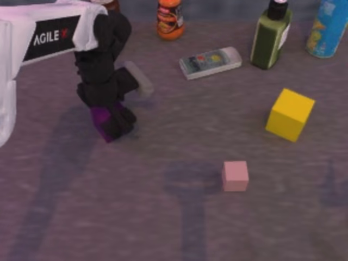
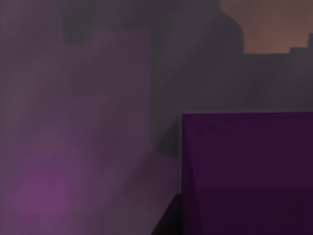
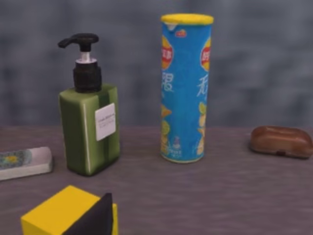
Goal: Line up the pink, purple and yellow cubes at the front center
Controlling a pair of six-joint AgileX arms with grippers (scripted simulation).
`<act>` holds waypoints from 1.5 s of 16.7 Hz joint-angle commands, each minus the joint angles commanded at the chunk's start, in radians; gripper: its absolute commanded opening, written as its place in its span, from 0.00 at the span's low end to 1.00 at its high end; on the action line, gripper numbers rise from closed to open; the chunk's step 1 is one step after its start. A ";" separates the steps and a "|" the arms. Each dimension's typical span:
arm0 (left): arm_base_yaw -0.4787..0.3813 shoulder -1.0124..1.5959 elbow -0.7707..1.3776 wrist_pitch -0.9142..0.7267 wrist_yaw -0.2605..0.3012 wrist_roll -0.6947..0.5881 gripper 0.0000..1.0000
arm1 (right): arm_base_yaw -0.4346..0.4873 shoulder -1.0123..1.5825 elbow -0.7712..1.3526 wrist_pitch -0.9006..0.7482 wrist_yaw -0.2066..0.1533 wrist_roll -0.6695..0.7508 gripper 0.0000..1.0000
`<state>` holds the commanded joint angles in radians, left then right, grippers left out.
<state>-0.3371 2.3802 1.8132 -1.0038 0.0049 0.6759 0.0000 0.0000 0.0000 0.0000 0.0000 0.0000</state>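
Note:
In the top view my left gripper (image 1: 112, 123) points down at the left of the table, shut on the dark purple cube (image 1: 99, 116). Up close in the left wrist view, the purple cube (image 2: 247, 171) sits against a dark finger (image 2: 166, 226). The small pale pink cube (image 1: 235, 175) rests near the middle front. The bright yellow cube (image 1: 290, 114) stands at the right. My right arm is out of the top view. Its gripper (image 3: 142, 231) is open well away from the yellow cube (image 3: 58, 211), with one finger (image 3: 98, 218) showing.
Along the back edge stand an orange bottle (image 1: 170, 19), a white flat remote-like case (image 1: 210, 62), a green pump bottle (image 1: 270, 38) and a blue chips can (image 1: 328, 27). A brown loaf (image 3: 281, 141) lies beyond the can in the right wrist view.

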 joint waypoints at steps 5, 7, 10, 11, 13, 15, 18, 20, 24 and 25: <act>0.001 -0.034 0.058 -0.077 0.009 -0.003 0.00 | 0.000 0.000 0.000 0.000 0.000 0.000 1.00; 0.006 -0.051 0.108 -0.147 0.009 -0.003 0.00 | 0.000 0.000 0.000 0.000 0.000 0.000 1.00; 0.014 -0.074 0.171 -0.235 0.009 -0.006 0.00 | 0.000 0.000 0.000 0.000 0.000 0.000 1.00; 0.015 -0.078 0.180 -0.246 0.008 -0.006 0.00 | 0.000 0.000 0.000 0.000 0.000 0.000 1.00; 0.015 -0.078 0.181 -0.248 0.008 -0.006 0.00 | 0.000 0.000 0.000 0.000 0.000 0.000 1.00; 0.009 -0.075 0.179 -0.245 0.008 -0.005 0.00 | 0.000 0.000 0.000 0.000 0.000 0.000 1.00; -0.030 -0.088 0.169 -0.244 0.009 0.009 0.00 | 0.000 0.000 0.000 0.000 0.000 0.000 1.00; -0.103 -0.109 0.148 -0.243 0.009 0.033 0.00 | 0.000 0.000 0.000 0.000 0.000 0.000 1.00; -0.310 -0.166 0.089 -0.241 0.011 0.092 0.00 | 0.000 0.000 0.000 0.000 0.000 0.000 1.00; -0.356 -0.179 0.075 -0.241 0.012 0.106 0.00 | 0.000 0.000 0.000 0.000 0.000 0.000 1.00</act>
<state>-0.6936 2.2011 1.8878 -1.2446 0.0166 0.7814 0.0000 0.0000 0.0000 0.0000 0.0000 0.0000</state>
